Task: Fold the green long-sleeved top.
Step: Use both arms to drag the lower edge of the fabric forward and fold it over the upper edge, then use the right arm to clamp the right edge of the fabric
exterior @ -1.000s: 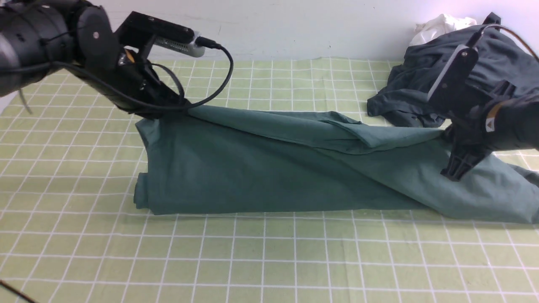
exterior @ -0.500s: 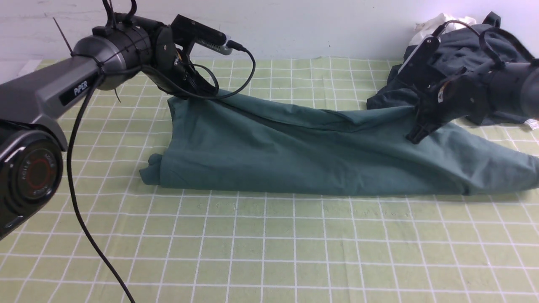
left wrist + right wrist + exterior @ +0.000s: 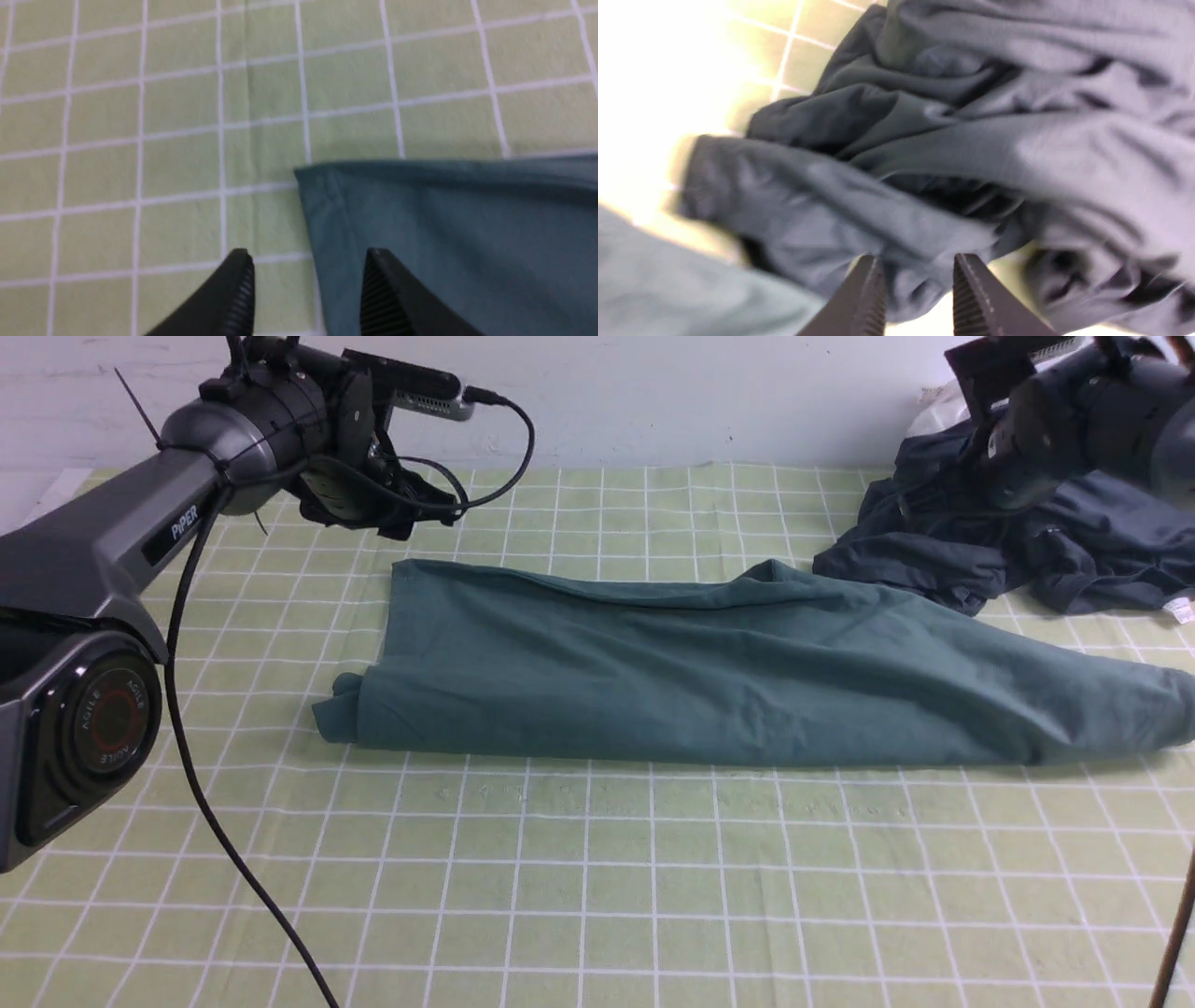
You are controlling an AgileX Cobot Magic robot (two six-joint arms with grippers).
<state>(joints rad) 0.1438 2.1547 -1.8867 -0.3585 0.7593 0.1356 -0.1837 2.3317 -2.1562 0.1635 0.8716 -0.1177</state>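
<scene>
The green long-sleeved top (image 3: 709, 672) lies across the checked cloth as a long band folded lengthwise, with nothing holding it. My left gripper (image 3: 308, 255) hangs open above the top's far left corner (image 3: 301, 172), with nothing between its fingers. In the front view the left arm (image 3: 308, 439) is raised behind that corner. My right gripper (image 3: 917, 257) is open and empty too, hovering over the dark grey garment (image 3: 952, 154). A strip of the green top (image 3: 668, 289) shows at the edge of the right wrist view. The right arm (image 3: 1055, 401) is raised at the back right.
The dark charcoal-grey garment (image 3: 1055, 541) is heaped at the back right, touching the top's far edge. The green-and-white checked tablecloth (image 3: 597, 896) covers the table. A white wall (image 3: 700, 392) closes off the far side.
Both grippers have opened and let go of the top's far edge, then moved away toward the back. The top has settled flat on the cloth.
</scene>
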